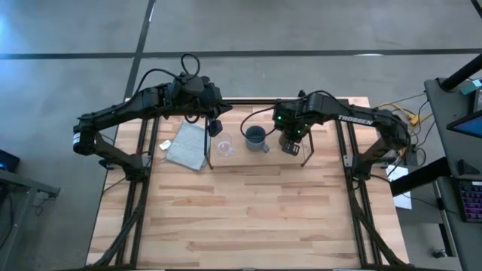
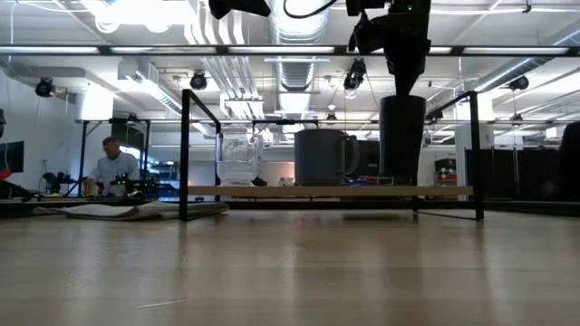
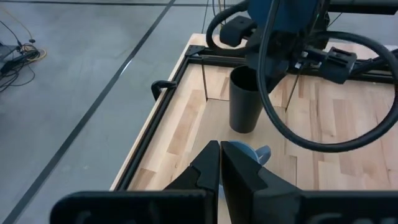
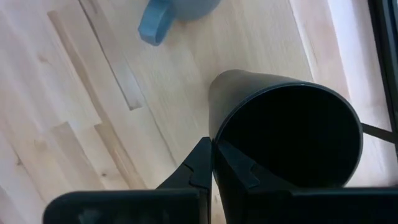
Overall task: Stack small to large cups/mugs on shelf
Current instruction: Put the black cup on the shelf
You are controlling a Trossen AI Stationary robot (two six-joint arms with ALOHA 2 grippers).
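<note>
Dark cylindrical cup (image 2: 402,138) stands on the light-wood shelf (image 2: 331,191) — right end effector (image 4: 212,163) pinching its rim, seen from the wrist and in the low view; left end effector (image 3: 220,169) closed, empty.

Left tool (image 3: 220,163) closed and raised; right tool (image 4: 213,163) closed, pointing down.

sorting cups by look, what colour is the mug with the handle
Blue-grey. The mug shows it best in the high view, standing on the shelf between the clear cup and the dark cup.
</note>
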